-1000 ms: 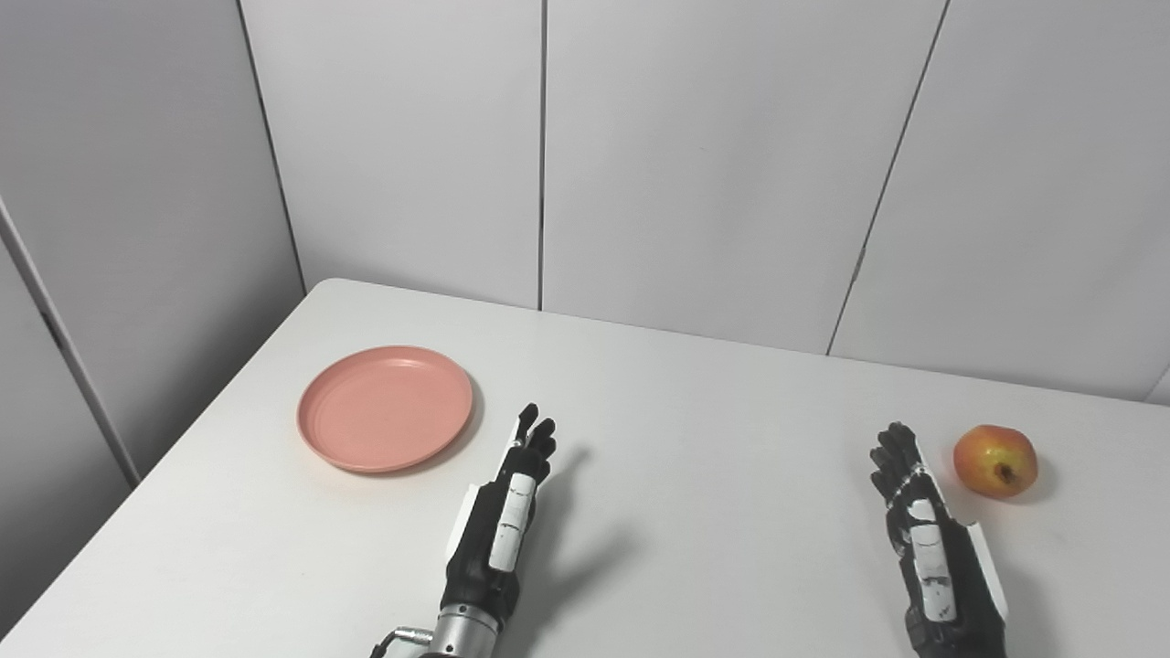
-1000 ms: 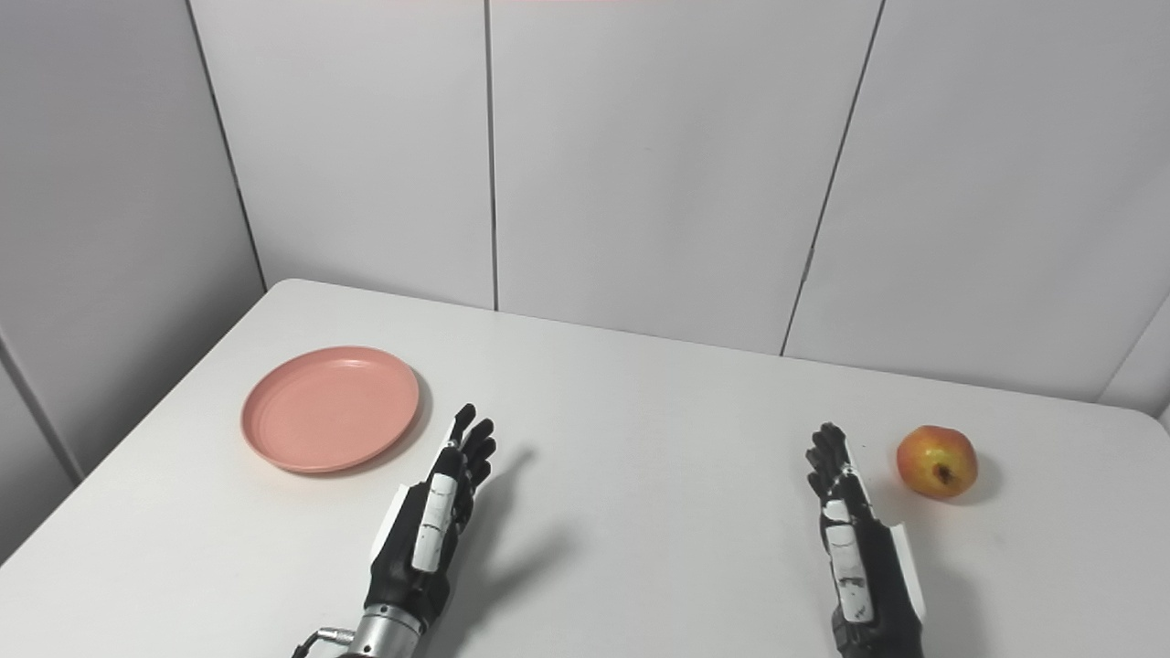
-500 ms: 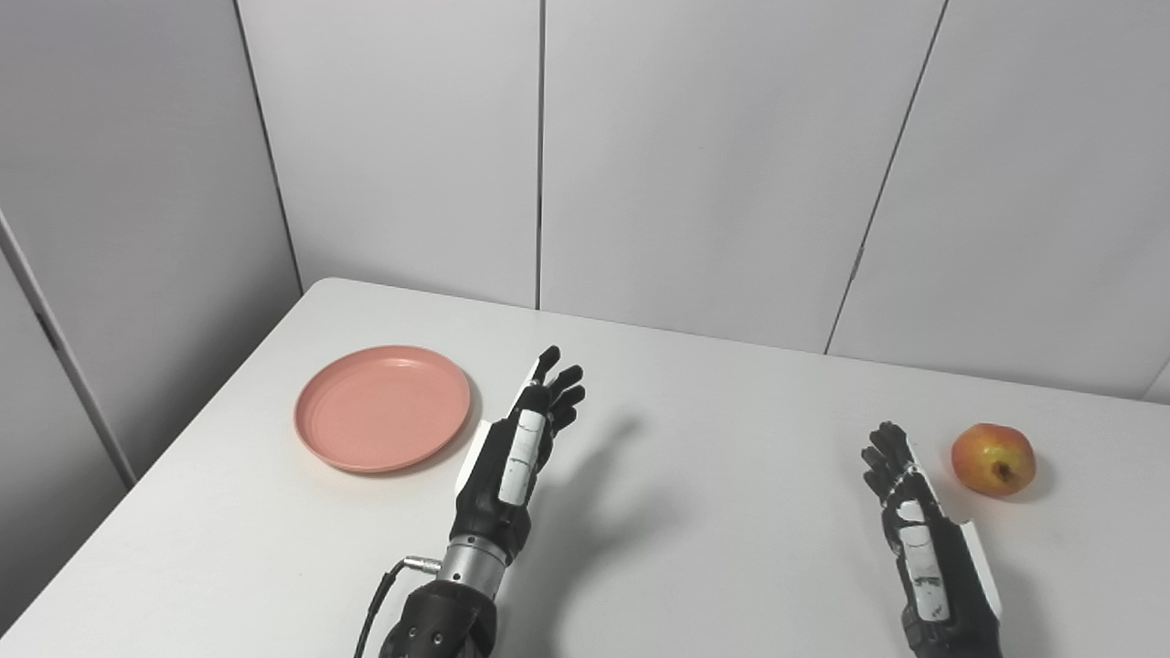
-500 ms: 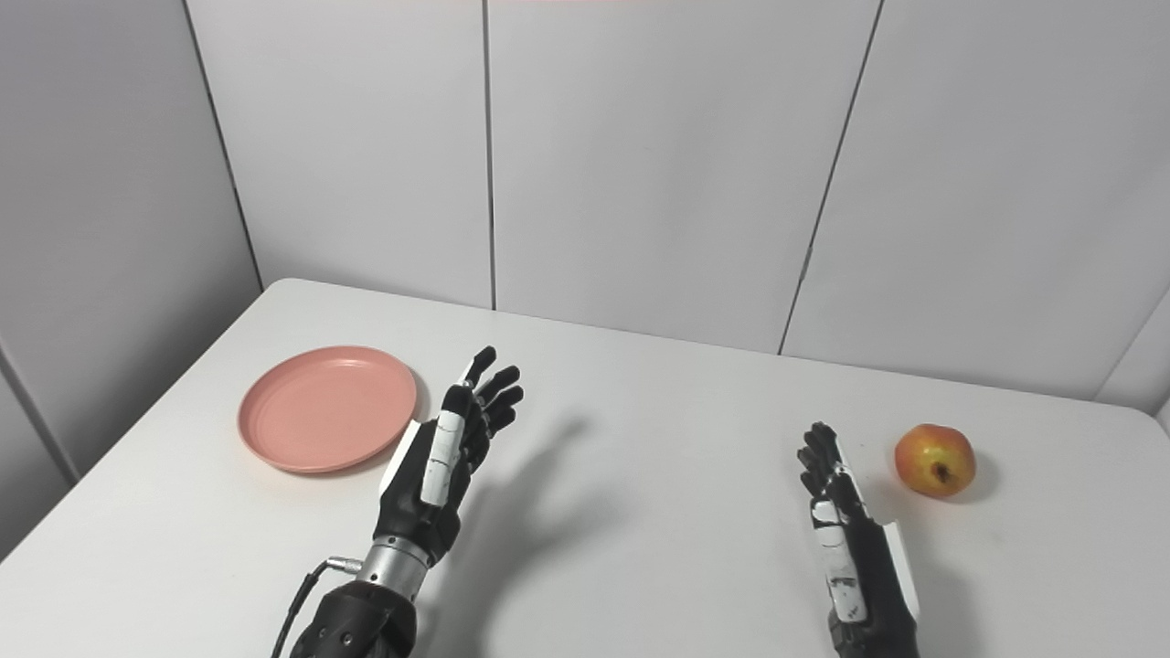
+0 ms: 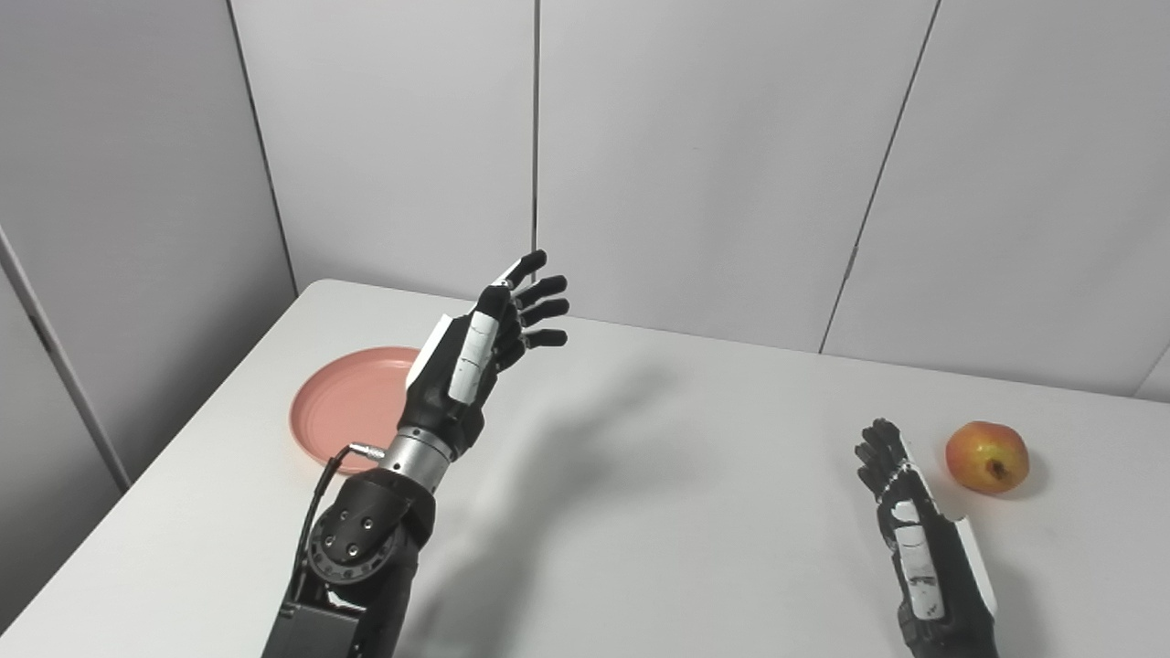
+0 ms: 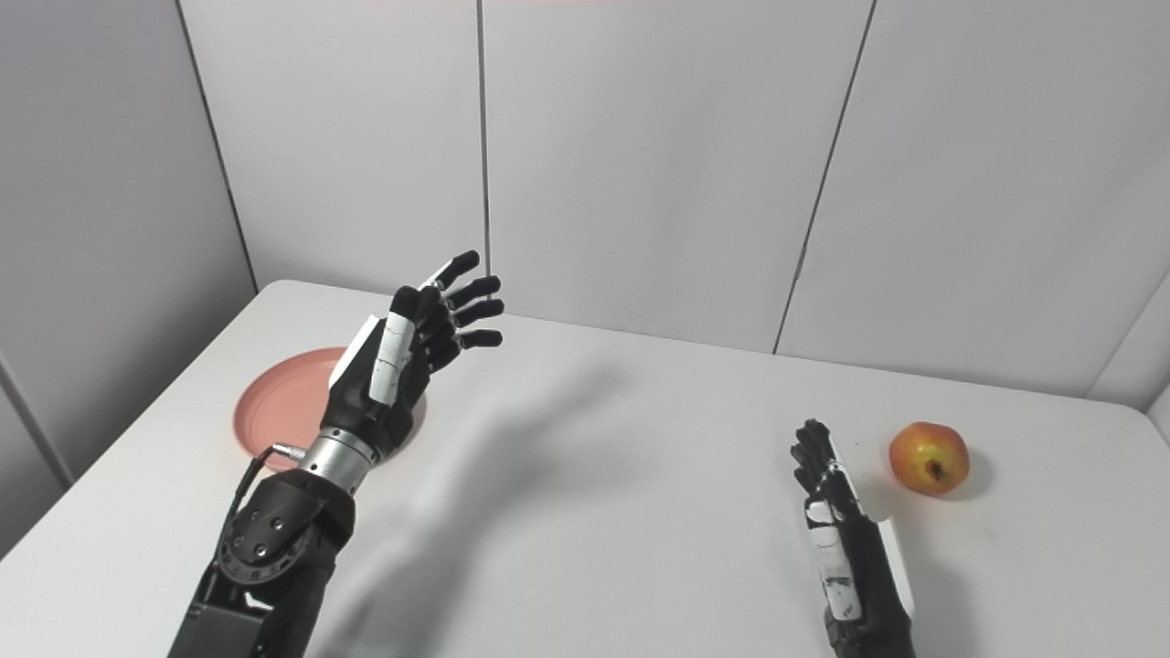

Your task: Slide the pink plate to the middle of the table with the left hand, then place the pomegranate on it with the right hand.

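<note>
Matt pink plate (image 5: pixel 343 413), smooth matt white table (image 5: pixel 658 475), glossy-skinned pomegranate (image 5: pixel 986 456)

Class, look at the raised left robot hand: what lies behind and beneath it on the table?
The round pink plate lies there on the white table. Its right part is covered by the left hand and wrist; the visible part looks empty.

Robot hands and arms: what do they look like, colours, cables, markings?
Both the left hand and right hand are black with white panels on the back and edge. The left one has a silver metal wrist ring, a thin black cable plugged in beside it, and a black forearm with a round bolted joint. The right forearm is out of frame.
</note>
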